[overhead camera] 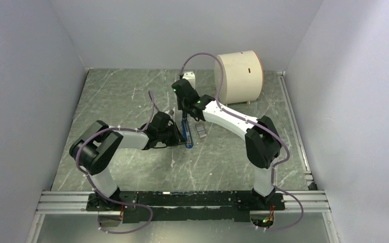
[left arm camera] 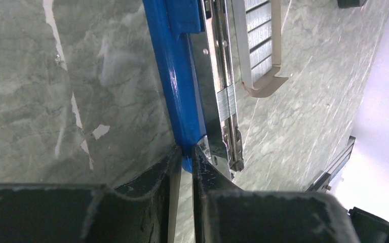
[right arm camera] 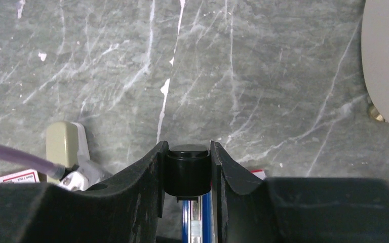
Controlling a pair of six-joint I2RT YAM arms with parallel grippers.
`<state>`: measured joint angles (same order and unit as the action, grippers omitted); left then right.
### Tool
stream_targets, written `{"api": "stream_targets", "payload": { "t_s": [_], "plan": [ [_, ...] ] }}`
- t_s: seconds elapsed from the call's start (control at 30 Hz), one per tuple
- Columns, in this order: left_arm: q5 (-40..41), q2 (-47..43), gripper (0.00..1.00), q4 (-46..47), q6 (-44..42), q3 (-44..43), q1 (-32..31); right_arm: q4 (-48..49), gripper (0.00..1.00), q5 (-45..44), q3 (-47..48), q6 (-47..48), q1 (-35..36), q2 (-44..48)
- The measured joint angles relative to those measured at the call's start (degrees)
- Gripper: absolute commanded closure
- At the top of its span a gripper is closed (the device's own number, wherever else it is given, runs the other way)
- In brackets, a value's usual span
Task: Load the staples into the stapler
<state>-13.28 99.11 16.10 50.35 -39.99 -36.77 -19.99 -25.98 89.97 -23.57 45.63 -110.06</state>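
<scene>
A small slim blue stapler [overhead camera: 186,134] lies mid-table on the grey marble-patterned table [overhead camera: 131,101], running near to far between the two arms.

The left gripper [left arm camera: 184,159] reaches in from the left. Its fingers are pressed together on the near tip of the stapler's blue base, which seems meant to pin the body down so it cannot slide or tip.

The right gripper [right arm camera: 186,147] comes in from the far right. It is clamped on the rounded end of the stapler's long thin black hinged arm [right arm camera: 186,174], with the blue base visible underneath. I judge that it holds the arm swung away from the base so the grey metal magazine channel [left arm camera: 222,76] stays exposed. I cannot tell whether the ribbed block inside that channel is staples or the pusher.

A separate silvery-grey ribbed strip [overhead camera: 200,130] lies just right of the stapler, apart from both grippers. It is probably the staples to be loaded, placed close by for a short reach. With both grippers busy, one would have to let go to fetch it, and the arm may drop shut if the right one does.

A large cream cylinder [overhead camera: 238,76] stands at the far right, well clear of the work.
</scene>
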Motion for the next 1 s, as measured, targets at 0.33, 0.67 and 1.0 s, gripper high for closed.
{"api": "stream_targets", "payload": {
  "t_s": [0.33, 0.67, 1.0],
  "plan": [
    [0.4, 2.3, 0.8, -2.4, -0.7, -3.6, -0.1, 0.1, 0.82, 1.2, -9.1, -1.1, 1.9, 7.2],
    [0.4, 3.2, 0.81, -3.5, -1.3, -5.1, -0.1, -2.1, 0.83, 1.6, -17.2, -4.9, 4.9, 11.7],
    [0.6, 3.5, 0.81, -3.5, -1.3, -5.2, -0.1, -4.0, 0.85, 3.3, -21.8, -8.5, 6.3, 10.9]
  ]
}}
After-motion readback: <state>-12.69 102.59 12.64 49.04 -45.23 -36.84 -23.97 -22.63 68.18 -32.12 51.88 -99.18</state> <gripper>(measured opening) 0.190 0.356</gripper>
